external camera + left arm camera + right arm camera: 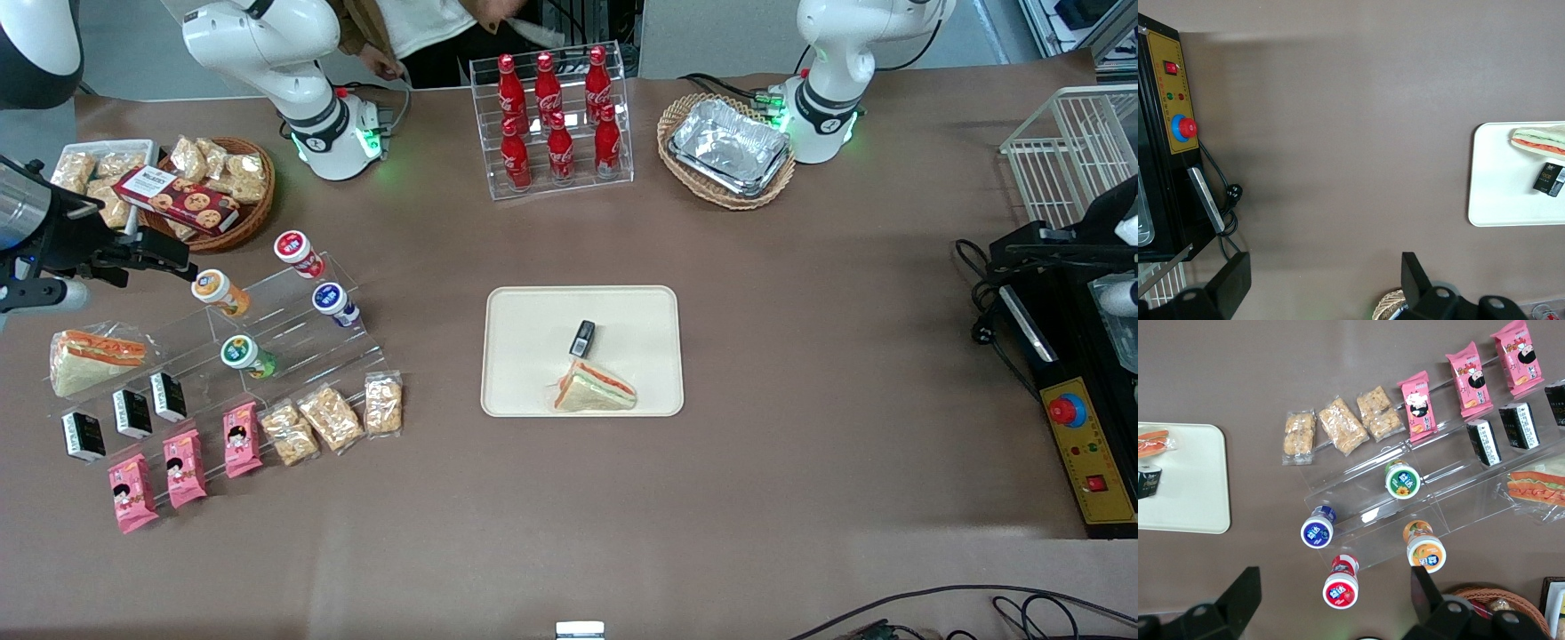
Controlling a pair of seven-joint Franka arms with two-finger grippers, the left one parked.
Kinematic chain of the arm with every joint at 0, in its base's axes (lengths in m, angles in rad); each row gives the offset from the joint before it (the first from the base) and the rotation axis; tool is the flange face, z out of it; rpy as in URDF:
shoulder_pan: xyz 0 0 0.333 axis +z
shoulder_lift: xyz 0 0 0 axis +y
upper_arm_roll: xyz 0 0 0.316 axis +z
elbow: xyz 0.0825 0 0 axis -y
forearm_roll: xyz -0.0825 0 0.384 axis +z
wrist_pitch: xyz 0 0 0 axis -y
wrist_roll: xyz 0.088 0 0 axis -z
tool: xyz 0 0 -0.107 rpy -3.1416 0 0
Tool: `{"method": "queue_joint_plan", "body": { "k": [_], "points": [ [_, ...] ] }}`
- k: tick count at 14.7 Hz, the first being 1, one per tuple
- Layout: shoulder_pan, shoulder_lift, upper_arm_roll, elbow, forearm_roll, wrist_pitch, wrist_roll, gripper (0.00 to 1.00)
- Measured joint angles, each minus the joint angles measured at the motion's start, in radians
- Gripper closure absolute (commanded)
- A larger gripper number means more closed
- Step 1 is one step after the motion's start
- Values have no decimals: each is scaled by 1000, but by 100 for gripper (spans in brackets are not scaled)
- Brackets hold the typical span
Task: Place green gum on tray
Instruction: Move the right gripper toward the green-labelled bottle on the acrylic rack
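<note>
Green gum [1403, 480] sits on the clear stepped rack [1431, 490], well apart from the tray [516, 391], while the gripper [1335, 597] hovers above the canisters, fingers spread wide and empty, so I judge the reach comes next: down over that lid.

The working arm [267, 44] was glossy white with rounded shells, a black ring at the joint and a green light glowing at its base. Its gripper [1331, 600] was black, with two flat angular fingers [1238, 597] and round screw bosses.
</note>
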Motion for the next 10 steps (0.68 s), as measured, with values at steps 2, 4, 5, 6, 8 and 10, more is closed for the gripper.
{"method": "queue_joint_plan", "body": {
  "k": [2,4,5,6,8,10],
  "points": [
    [0,0,0,4,0,0,0,0],
    [0,0,0,4,0,0,0,0],
    [0,0,0,4,0,0,0,0],
    [0,0,0,4,0,0,0,0],
    [0,0,-1,4,0,-4,0,0],
    [0,2,-1,2,0,-26,0,0]
  ]
}}
